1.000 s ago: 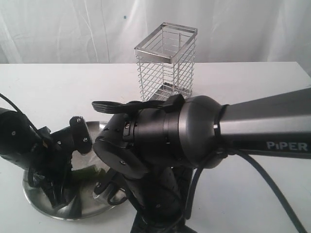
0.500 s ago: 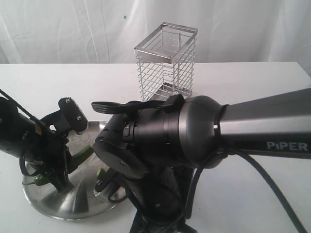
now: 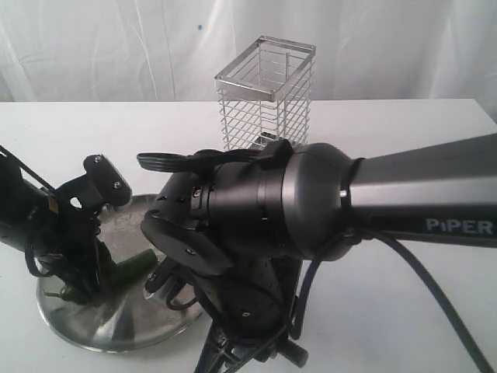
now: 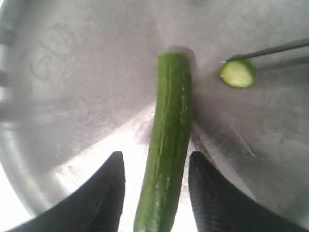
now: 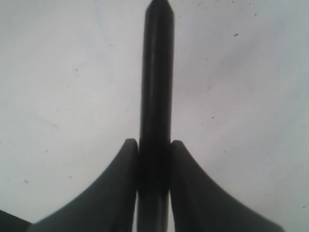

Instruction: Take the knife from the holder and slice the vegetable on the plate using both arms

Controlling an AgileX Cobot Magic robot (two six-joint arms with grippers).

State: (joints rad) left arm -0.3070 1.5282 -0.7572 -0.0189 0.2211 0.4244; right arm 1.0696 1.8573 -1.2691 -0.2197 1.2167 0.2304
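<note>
Your left hand (image 4: 155, 155) straddles the vegetable (image 4: 171, 121) open, so the knife (image 5: 157, 72) clamped in your right hand (image 5: 153, 143) may roll it across the plate (image 3: 93, 342), seven o'clock of the holder (image 3: 268, 101).

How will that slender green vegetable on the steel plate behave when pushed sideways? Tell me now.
The slender dark green vegetable would probably roll: it is round-bodied and lies on the smooth face of the shiny round steel plate. It is likely stiff, since it lies straight. Its glossy skin may slip in a grip.
</note>
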